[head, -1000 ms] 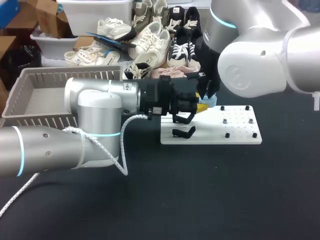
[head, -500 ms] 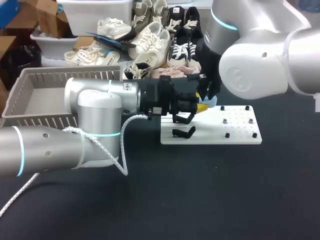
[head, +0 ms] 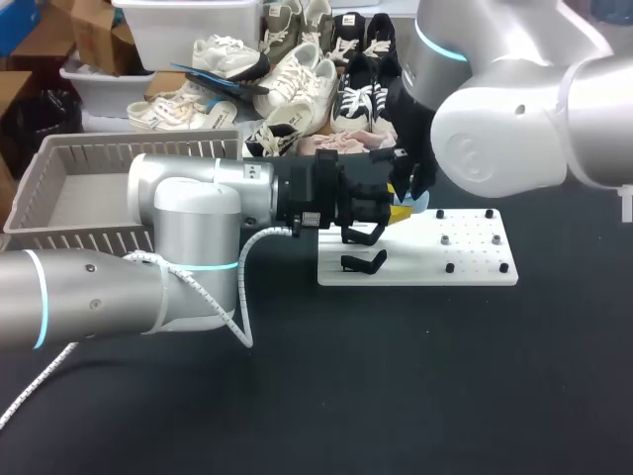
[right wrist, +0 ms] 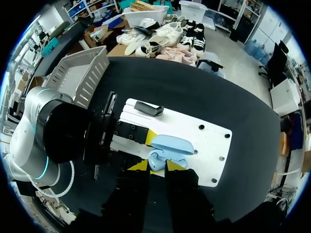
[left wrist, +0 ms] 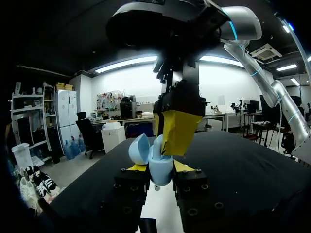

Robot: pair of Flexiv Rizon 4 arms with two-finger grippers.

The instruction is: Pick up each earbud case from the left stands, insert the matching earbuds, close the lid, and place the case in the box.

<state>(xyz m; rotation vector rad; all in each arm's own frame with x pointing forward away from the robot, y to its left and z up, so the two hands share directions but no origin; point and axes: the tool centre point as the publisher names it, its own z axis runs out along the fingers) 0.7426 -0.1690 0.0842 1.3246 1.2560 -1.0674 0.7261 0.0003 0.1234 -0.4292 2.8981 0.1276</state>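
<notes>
– Where the two arms meet above the white stand board (head: 475, 259), what is being held?
– The left gripper (left wrist: 159, 169) clamps a pale blue earbud case (left wrist: 158, 162) from both sides, with the lid hinged open.
– And the other arm?
– The right gripper (right wrist: 156, 167) points straight down into the open case. Whether it grips anything cannot be told.
</notes>
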